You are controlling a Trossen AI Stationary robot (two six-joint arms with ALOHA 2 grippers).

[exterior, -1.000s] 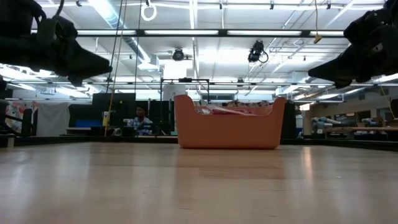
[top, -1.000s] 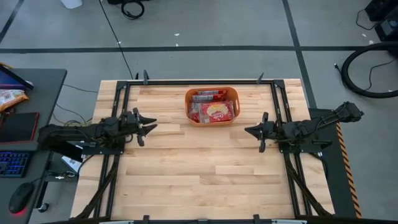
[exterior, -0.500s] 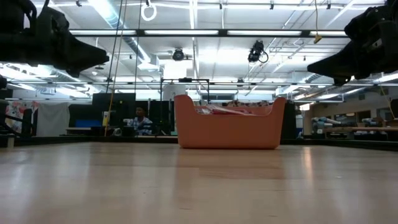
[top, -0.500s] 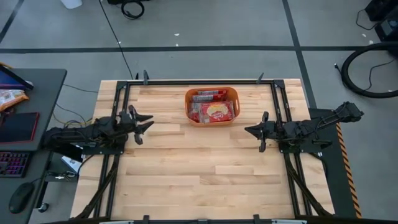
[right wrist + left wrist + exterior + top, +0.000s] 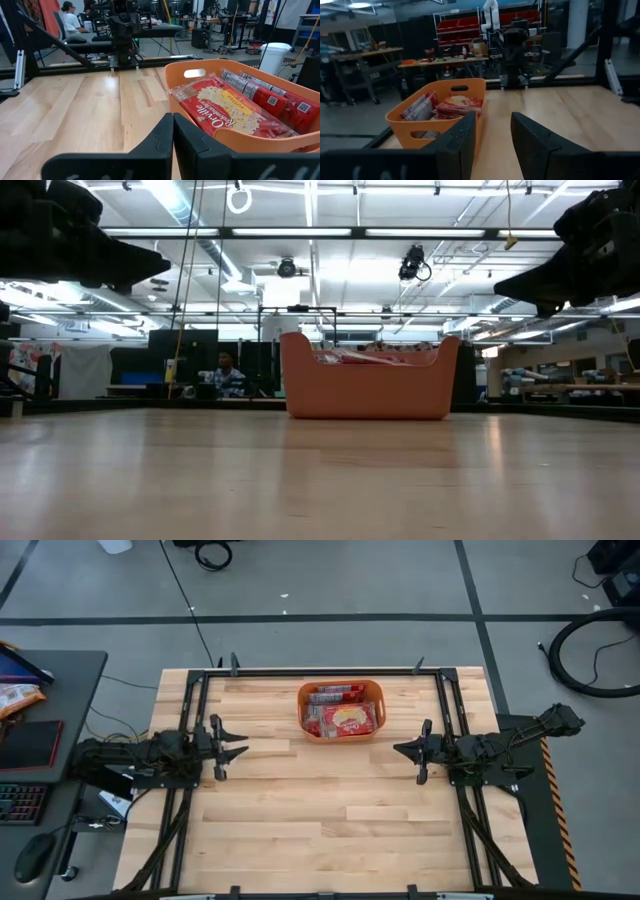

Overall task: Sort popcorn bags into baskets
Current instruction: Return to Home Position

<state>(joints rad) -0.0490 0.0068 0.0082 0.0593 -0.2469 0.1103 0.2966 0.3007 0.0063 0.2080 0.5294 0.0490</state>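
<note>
Since a second ago the left arm (image 5: 130, 752) has risen slightly and turned a little, so that its dark bulk sits higher and farther into the upper left corner of the low view. The right arm (image 5: 510, 745) lies where it lay before, at the right edge of the counter (image 5: 330, 820).

Both arms stretch level across the pale wooden counter, pointing inward at each other from the middle left and middle right of the high view, well apart. Between them, in the upper middle of that frame near the counter's far edge, stands the orange basket (image 5: 302, 712), upright on the wood. The popcorn bags (image 5: 345, 718) all lie inside it: one shows its yellow-cream picture face up, with red packets showing white label panels beside it toward the far wall.

The left claw (image 5: 243, 750) hangs over bare wood to the lower left of the basket. Its two fingers (image 5: 460, 145) stand somewhat apart with nothing between them. The right claw (image 5: 397, 749) hangs to the lower right of the basket, its fingers (image 5: 159, 137) pressed together, gripping nothing.
</note>
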